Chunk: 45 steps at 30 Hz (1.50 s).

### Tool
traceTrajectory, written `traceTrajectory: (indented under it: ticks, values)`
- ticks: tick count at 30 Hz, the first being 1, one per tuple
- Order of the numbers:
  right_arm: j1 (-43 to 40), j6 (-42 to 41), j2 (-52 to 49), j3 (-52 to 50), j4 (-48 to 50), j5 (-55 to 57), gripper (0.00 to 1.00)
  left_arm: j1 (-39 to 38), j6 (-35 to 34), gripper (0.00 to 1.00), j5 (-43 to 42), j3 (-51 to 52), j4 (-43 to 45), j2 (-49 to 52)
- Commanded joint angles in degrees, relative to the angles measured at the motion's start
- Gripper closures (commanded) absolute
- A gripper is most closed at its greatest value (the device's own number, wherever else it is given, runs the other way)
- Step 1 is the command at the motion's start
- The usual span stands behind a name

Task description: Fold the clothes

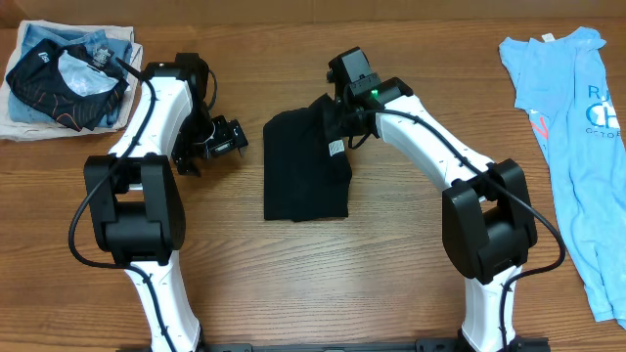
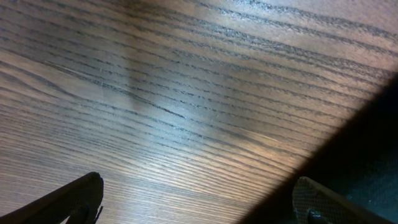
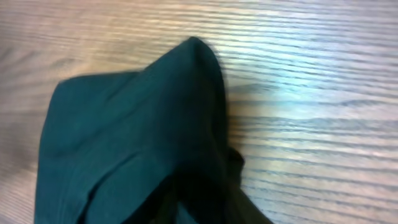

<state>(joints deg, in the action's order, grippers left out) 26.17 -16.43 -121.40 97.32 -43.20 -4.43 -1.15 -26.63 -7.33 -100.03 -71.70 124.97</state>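
The black T-shirt lies folded into a tall rectangle at the table's middle, a small white label showing near its right edge. Its top right corner is lifted into my right gripper. In the right wrist view the dark fabric rises in a peak and bunches between the fingers of the right gripper, hiding them. My left gripper hovers just left of the shirt. It is open, with only bare wood between its fingers.
A light blue printed T-shirt lies spread along the right edge. At the far left corner is a pile with a smaller black garment with orange lines on top of pale fabric. Both arm bases stand at the near edge.
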Motion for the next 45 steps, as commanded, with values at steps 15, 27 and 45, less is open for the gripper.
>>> traceTrajectory:
  ticks: [15,27,45]
  values:
    - [-3.13,-6.58,-3.58,0.0,-3.34,13.86,0.75,-0.39,0.5,0.0,0.04,0.59,0.02,-0.04]
    - [-3.13,-15.34,-3.02,21.0,-29.79,12.76,0.57,-0.39,0.74,0.0,0.04,0.59,0.0,-0.04]
    - [-3.15,9.16,-6.43,10.56,-13.6,-52.98,0.91,-0.39,0.72,0.0,0.02,0.59,-0.04,-0.04]
